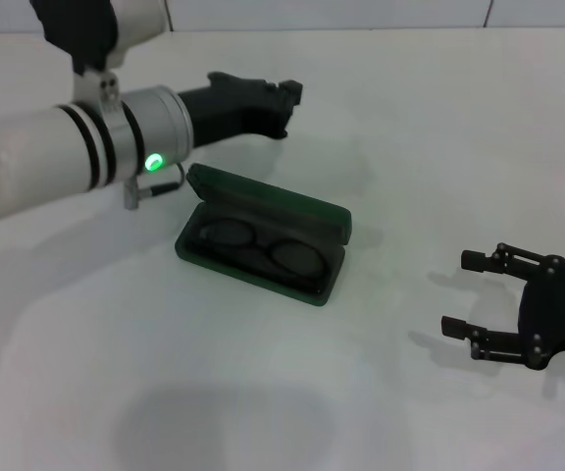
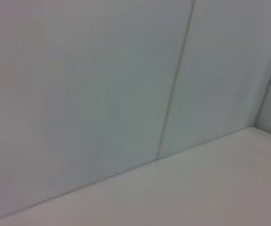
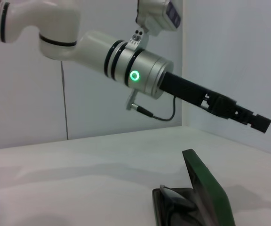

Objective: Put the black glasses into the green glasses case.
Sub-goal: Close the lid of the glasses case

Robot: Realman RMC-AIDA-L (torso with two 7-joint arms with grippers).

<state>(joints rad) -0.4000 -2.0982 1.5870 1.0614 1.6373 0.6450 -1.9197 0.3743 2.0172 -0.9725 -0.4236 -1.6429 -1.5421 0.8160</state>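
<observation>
The green glasses case [image 1: 281, 204] lies open in the middle of the white table, lid raised at the back. The black glasses [image 1: 263, 247] lie folded inside its lower half. My left gripper [image 1: 290, 96] hovers above the table behind the case, shut and holding nothing. Off to the right near the front, my right gripper [image 1: 462, 292] rests open and empty, pointing toward the case. In the right wrist view the case [image 3: 211, 193] stands edge-on with the glasses [image 3: 175, 200] in it, and the left gripper [image 3: 260, 122] hangs above it. The left wrist view shows only wall and table.
The white table [image 1: 410, 118] reaches back to a pale panelled wall [image 2: 102, 84]. My left forearm [image 1: 67, 157], with its green light, crosses the upper left above the table.
</observation>
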